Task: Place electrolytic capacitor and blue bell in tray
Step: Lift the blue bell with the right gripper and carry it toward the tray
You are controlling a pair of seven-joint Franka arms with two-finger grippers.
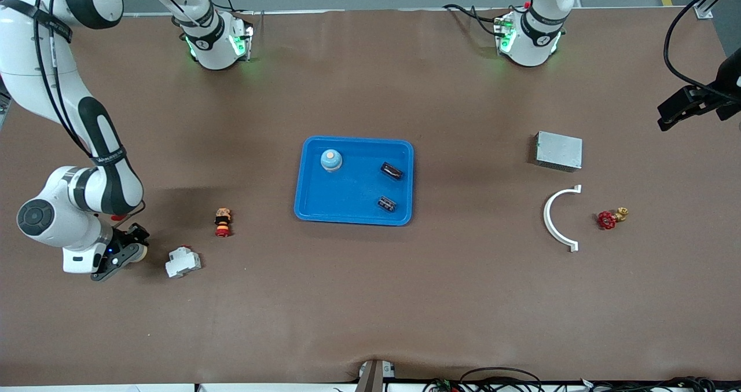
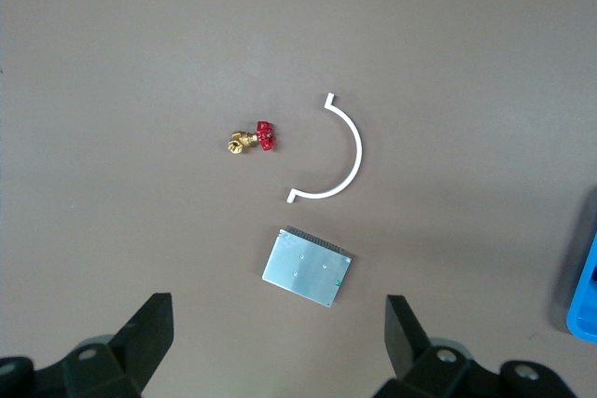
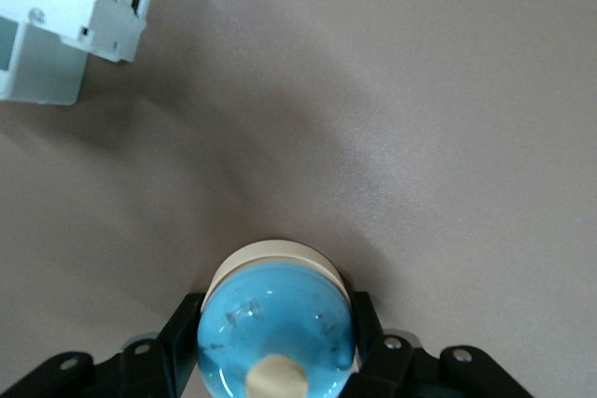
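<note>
Tray [image 1: 354,180], bright blue, sits mid-table in the front view, holding one blue bell [image 1: 331,160] and two capacitors [image 1: 392,171] [image 1: 386,204]. My right gripper [image 1: 128,254] is low at the right arm's end, beside a white breaker [image 1: 183,262]; my left gripper [image 1: 677,111] waits raised.

Left wrist view: my fingers [image 2: 149,333] spread wide over a grey box [image 2: 305,267], white arc [image 2: 334,151] and red valve [image 2: 254,138].

Right wrist view: my fingers [image 3: 366,333] are clamped on a second bell [image 3: 276,323].
</note>
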